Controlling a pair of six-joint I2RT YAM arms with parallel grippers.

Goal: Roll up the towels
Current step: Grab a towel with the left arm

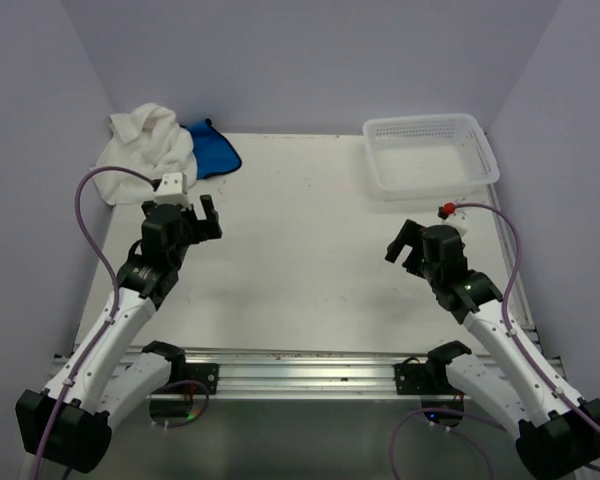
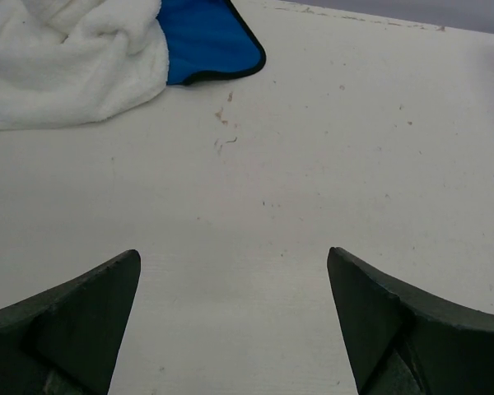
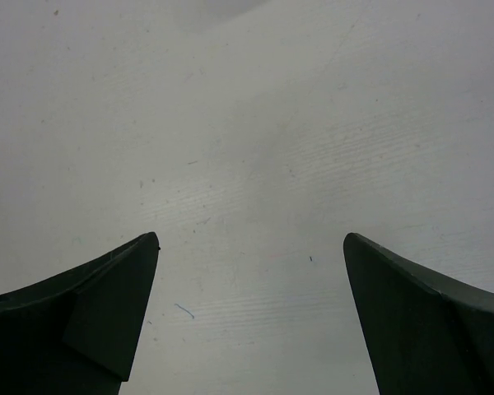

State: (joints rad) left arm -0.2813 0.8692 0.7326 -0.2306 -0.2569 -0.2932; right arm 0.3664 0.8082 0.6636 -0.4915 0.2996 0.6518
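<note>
Top external view shows me the white towel (image 1: pixel 145 150) bunched in the far left corner of the table (image 1: pixel 310 260) with the blue towel (image 1: pixel 216 148) tucked against it, so my left gripper (image 2: pixel 233 263) and right gripper (image 3: pixel 251 247) hang wide open, holding nothing, ready to reach.

blue towel (image 1: pixel 217 150) part-hidden under white towel (image 1: pixel 145 140); latter cropped in left wrist view.
</note>
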